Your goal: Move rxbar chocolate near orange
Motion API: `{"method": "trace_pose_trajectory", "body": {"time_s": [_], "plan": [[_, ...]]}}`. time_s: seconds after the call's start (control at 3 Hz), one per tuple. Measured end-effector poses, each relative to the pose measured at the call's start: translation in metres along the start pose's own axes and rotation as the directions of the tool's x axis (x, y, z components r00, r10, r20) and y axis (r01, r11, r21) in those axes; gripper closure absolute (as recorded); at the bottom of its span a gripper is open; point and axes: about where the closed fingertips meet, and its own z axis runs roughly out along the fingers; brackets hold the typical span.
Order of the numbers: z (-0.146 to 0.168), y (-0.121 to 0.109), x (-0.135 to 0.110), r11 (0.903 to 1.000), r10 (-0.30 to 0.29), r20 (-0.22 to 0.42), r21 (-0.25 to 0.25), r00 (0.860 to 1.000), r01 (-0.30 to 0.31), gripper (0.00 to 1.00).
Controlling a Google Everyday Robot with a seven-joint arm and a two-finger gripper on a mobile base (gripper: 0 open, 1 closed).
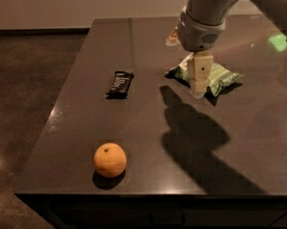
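The cream gripper [198,90] — state cannot be told — is held over the crinkled green bag [222,77], short of the flat black rxbar chocolate [119,84] meant for the round orange [109,159].

The dark glossy table [87,153] is viewed obliquely from above its front edge, fairly near; the pale gripper [198,92] is seen above its far right part.

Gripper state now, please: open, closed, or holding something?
Gripper: cannot be told; it hangs above the dark table, near the green crinkled chip bag.
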Motion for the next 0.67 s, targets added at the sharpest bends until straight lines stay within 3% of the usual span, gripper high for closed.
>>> {"method": "trace_pose_trajectory", "body": {"time_s": [0.33,0.67], "plan": [[0.015,-0.018,-0.023,0.9924,-0.121,0.039,-0.014,0.992,0.122,0.0],[0.028,-0.033,-0.053,0.9685,-0.245,0.103,-0.018,0.964,0.248,0.0]]}}
